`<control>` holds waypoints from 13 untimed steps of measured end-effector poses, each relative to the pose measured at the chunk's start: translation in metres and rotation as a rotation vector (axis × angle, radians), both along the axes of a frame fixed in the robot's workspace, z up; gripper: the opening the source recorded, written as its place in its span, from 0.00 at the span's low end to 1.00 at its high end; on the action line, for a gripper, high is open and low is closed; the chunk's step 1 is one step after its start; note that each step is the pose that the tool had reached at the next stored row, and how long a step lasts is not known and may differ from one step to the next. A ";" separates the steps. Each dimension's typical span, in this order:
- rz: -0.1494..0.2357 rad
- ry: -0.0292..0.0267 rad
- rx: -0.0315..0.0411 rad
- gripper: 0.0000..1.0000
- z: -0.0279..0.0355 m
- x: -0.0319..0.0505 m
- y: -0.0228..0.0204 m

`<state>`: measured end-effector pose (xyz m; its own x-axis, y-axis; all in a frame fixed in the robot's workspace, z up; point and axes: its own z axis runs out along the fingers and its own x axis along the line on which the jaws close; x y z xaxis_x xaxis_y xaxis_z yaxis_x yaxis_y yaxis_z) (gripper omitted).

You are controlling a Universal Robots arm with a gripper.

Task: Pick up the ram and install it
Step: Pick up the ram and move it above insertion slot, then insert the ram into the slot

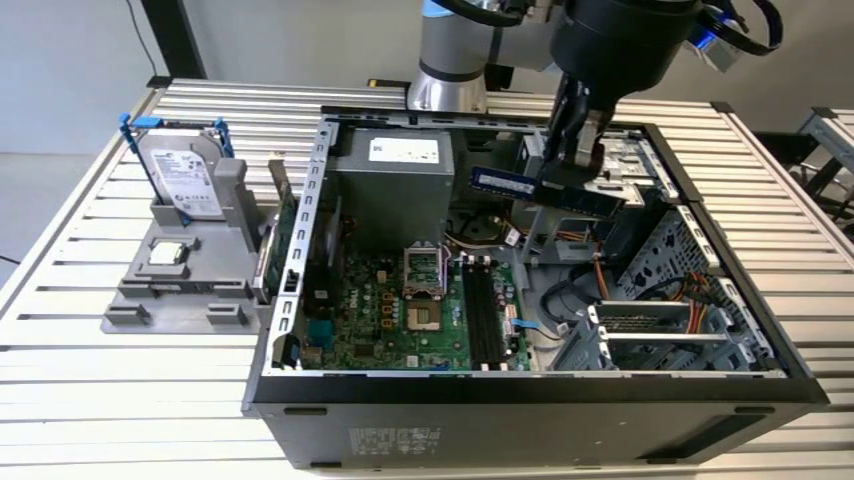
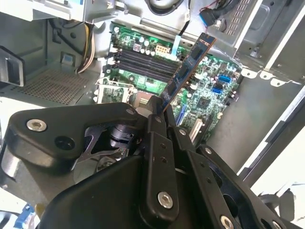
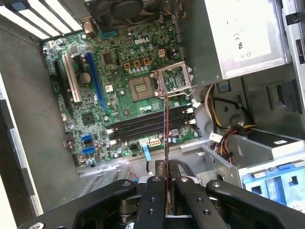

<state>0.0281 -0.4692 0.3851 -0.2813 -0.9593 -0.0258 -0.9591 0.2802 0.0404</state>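
End effector: my black linkages fill the near foreground in both wrist views; my end effector [image 2: 159, 112] is pinched on the ram [image 2: 188, 67], which sticks out beyond my fingertips over the open computer case [image 1: 534, 385].
Ram: a dark blue-green stick with black chips, held clear of the board; in the exterior view it [image 1: 547, 188] hangs roughly level under my end effector [image 1: 571, 165], above the motherboard [image 1: 400, 310].
Step in hand: I judge the pick-up done and the carry-in under way; the stick is in my grip but not seated.
Memory slots: the dark parallel slots [image 3: 147, 125] lie below and ahead of my fingertips, beside the open CPU socket [image 3: 143, 88].
What the seating calls for: as I judge it, turning the stick's long edge parallel to a slot, bringing it straight over that slot, then pressing down evenly so both ends seat.
First wrist view: I see the ram [image 3: 166, 129] nearly edge-on, a thin line crossing the slots, so it tells me how far off parallel I am.
Second wrist view: this shows the stick's chip face and its tilt away from the slots [image 2: 143, 59].
Exterior view: this shows my height above the board, and off to the side of me on the surface [image 1: 80, 370], a grey fixture [image 1: 187, 280] holding a hard drive [image 1: 184, 178] and a CPU chip [image 1: 168, 252].
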 end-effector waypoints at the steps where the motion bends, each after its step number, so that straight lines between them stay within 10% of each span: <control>1: -0.005 0.0000 0.0000 0.00 0.0000 0.0000 0.0000; 13: -0.141 0.0000 0.0000 0.00 0.0000 0.0000 0.0000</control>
<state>0.0281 -0.4692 0.3850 -0.4135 -0.9101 -0.0258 -0.9101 0.4124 0.0403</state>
